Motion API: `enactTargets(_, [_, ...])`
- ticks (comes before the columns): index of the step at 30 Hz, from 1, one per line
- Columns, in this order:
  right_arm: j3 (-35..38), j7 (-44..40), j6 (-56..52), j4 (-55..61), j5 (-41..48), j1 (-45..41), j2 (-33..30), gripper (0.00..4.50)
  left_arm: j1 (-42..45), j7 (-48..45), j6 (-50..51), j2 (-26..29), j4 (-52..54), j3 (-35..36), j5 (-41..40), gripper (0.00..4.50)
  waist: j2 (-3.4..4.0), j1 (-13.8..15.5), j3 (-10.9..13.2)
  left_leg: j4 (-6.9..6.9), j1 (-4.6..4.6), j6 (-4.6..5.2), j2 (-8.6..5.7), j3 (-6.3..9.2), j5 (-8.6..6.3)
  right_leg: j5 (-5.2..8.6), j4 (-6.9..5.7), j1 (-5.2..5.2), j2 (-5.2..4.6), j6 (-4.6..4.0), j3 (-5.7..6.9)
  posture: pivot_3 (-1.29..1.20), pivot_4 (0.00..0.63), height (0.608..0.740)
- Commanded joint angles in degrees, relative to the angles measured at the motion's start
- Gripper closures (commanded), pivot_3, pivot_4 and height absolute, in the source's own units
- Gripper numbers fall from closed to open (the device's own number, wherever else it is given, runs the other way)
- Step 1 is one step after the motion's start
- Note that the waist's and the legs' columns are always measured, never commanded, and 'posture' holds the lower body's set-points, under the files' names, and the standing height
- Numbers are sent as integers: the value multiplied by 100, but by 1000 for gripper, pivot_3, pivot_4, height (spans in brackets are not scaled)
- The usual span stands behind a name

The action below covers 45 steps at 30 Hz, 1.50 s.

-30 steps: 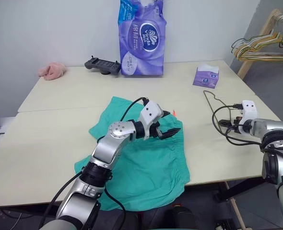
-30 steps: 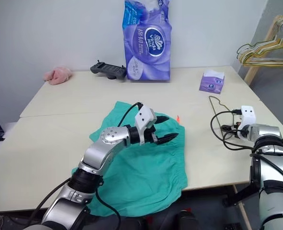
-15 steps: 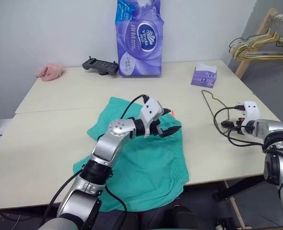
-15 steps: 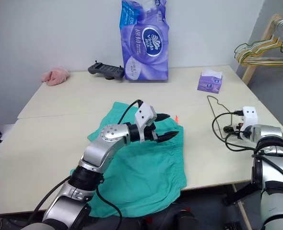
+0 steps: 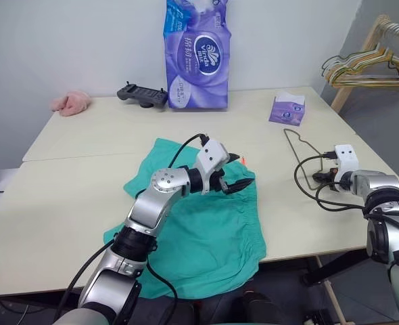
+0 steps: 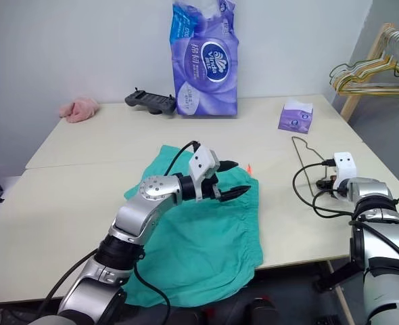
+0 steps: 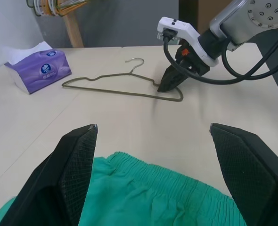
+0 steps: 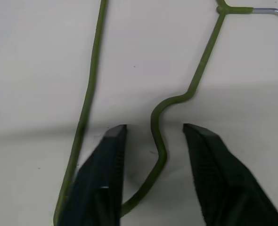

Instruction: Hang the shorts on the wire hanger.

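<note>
The teal shorts [image 5: 199,223] lie spread flat on the pale bench [image 5: 71,196], their lower edge drooping over the near rim, a small orange tag [image 5: 244,160] at the waistband corner. The left hand [image 5: 239,172] hovers just above the waistband with its two black fingers spread wide and nothing between them.

At about three o'clock from the shorts, well apart from them, the thin olive wire hanger [image 5: 299,152] lies flat on the bench. The right hand [image 7: 169,84] is down at the hanger's near corner, its fingers half spread with the bent wire running between them; I cannot tell whether they touch it.

Beyond the hanger, at twelve o'clock from it, sits a purple tissue box [image 5: 287,110].
</note>
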<state>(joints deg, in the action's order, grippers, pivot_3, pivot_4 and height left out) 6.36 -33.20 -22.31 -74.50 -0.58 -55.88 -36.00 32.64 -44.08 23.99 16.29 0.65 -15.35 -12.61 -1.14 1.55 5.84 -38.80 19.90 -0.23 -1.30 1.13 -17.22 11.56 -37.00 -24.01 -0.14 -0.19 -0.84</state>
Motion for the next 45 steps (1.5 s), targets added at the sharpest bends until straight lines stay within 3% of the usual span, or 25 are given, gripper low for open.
enactTargets(1, [21,17,-67,-91,-39,-30,-1,3768,51,72,24,1,256,145,-33,445,0,2,0,0,0,0,0,0,0,0,0,0,0,0,0,167,41,740])
enactTargets(3, [19,6,-54,-91,-74,-27,-7,4408,64,81,35,2,254,149,-36,445,1,3,-1,0,0,0,0,0,0,0,0,0,0,0,0,168,40,740])
enactTargets(4, [9,0,-33,-88,-97,-24,-13,4465,71,85,34,4,247,151,-38,445,1,4,-1,0,0,0,0,0,0,0,0,0,0,0,0,167,40,740])
enactTargets(10, [-520,-269,747,51,-608,69,-176,4465,131,77,-41,40,154,199,-39,445,2,4,-2,0,-1,0,-2,0,0,0,0,0,0,0,0,158,37,740])
enactTargets(15, [-1200,9,2273,476,-1380,30,-881,4465,707,194,-187,117,-370,723,-158,445,6,42,-1,-2,4,0,-11,2,0,0,-1,-10,1,3,2,123,31,740])
enactTargets(20, [-2230,1047,4360,980,-2731,-83,-1761,4465,1483,-66,-179,281,-1084,1209,-391,445,7,-25,-2,1,2,0,-10,-8,0,3,4,-12,3,9,-4,87,25,740])
enactTargets(23, [-3060,2365,5530,1393,-4041,-234,-2367,4465,1992,-404,-164,438,-1589,1384,-532,445,8,-90,-3,8,1,-1,-7,-19,0,12,3,-16,3,23,-16,59,14,740])
enactTargets(30, [-3890,4170,6629,1847,-5525,-318,-2717,4465,2673,-1357,-140,685,-2527,1167,-481,445,8,-186,-4,10,1,-19,-6,-28,9,8,3,-19,6,8,-23,49,1,740])
enactTargets(35, [-3846,4541,7007,2155,-5687,-356,-2713,4465,2751,-1715,-527,759,-3111,829,-57,445,9,-185,-4,9,1,-25,-10,-27,12,8,4,-19,12,9,-24,42,0,740])
enactTargets(45, [-3516,4114,7570,3131,-5331,-383,-2605,4465,2641,-1968,-1318,645,-3631,508,497,445,9,-189,-4,6,1,-4,-9,-27,0,6,2,-19,12,10,-24,27,0,740])
